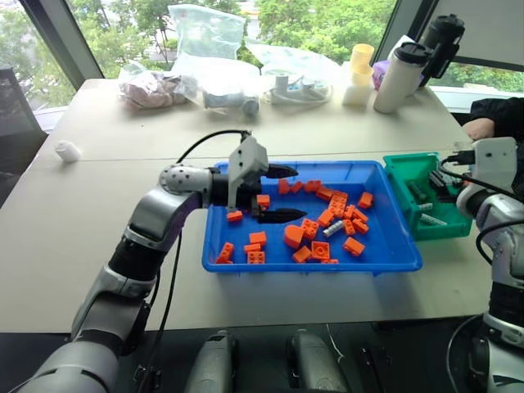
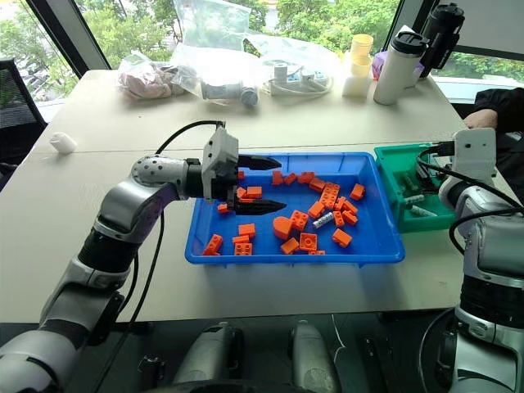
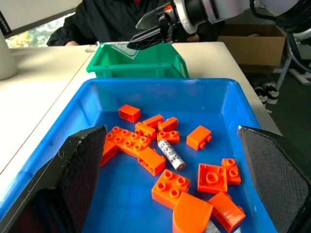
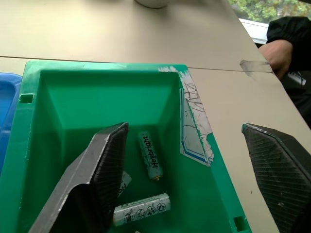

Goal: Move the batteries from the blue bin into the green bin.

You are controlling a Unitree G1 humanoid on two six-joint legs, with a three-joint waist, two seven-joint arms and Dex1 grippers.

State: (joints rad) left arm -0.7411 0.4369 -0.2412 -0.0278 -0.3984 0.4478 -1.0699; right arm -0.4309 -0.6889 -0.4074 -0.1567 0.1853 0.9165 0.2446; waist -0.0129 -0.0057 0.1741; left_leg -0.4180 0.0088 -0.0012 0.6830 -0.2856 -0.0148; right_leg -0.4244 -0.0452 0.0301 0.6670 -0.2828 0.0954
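Beige table (image 1: pixel 98 188) carries the blue bin (image 1: pixel 246 260); one battery (image 3: pixel 171 154) lies ahead of the spread-fingered left gripper (image 1: pixel 274 194). Right gripper (image 4: pixel 184 179), spread, hangs over green bin (image 4: pixel 68 92) batteries (image 4: pixel 149 155).

We see our left arm bent across in front of us, its left gripper (image 1: pixel 274 194) pointing level to our right with fingers spread wide and empty, while our right gripper (image 3: pixel 146 30) reaches forward, fingers also parted.
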